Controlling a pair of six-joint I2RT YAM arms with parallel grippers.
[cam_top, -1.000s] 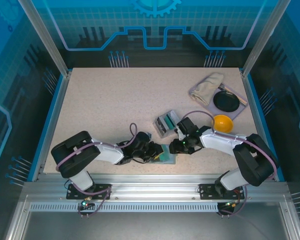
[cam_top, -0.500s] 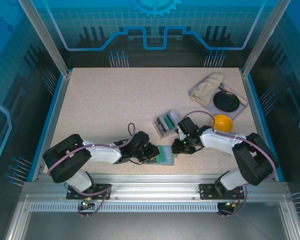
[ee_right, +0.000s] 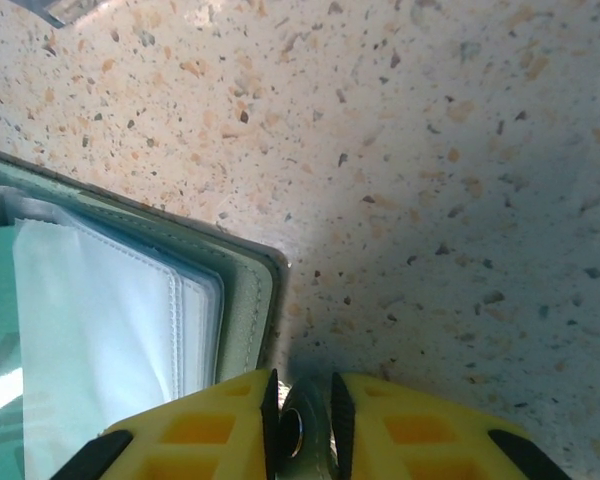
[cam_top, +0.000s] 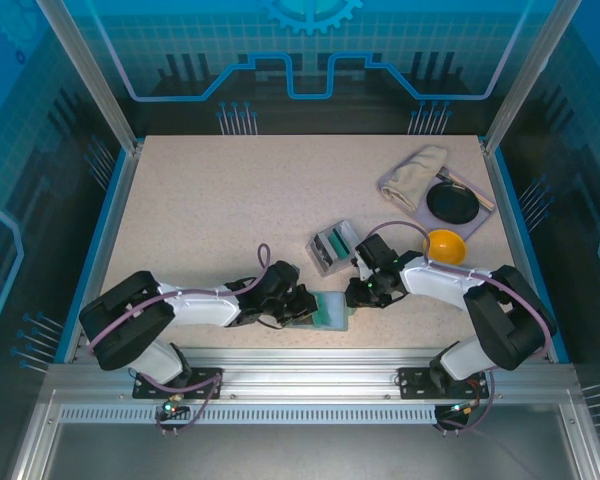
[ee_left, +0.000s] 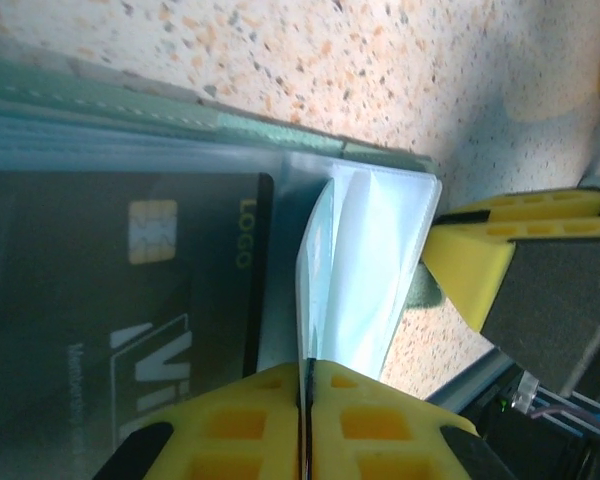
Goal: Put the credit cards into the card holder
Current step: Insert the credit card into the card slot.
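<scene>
Fingers of both my arms meet at the card holder, which lies open on the counter near its front edge, between the two arm bases. From above, my left fingers come at its left side and my right fingers at its far right corner. A small clear box sits just behind the holder, apart from it. An orange bowl lies off to the right.

On the left wrist camera, my left fingers are clenched flat together on the edge of a clear plastic sleeve of the holder. The sheet bows up away from the page beneath it. A dark credit card with a chip and the word LOGO lies behind hazy clear plastic to the left. One yellow finger of my right arm shows at the right, beside the holder's corner.

On the right wrist camera, my right fingers grasp a small grey-green tab of the holder, and its round metal snap sits in the narrow gap between them. The holder's stitched corner rests on the speckled counter just to the left, with clear sleeves stacked inside it.
</scene>
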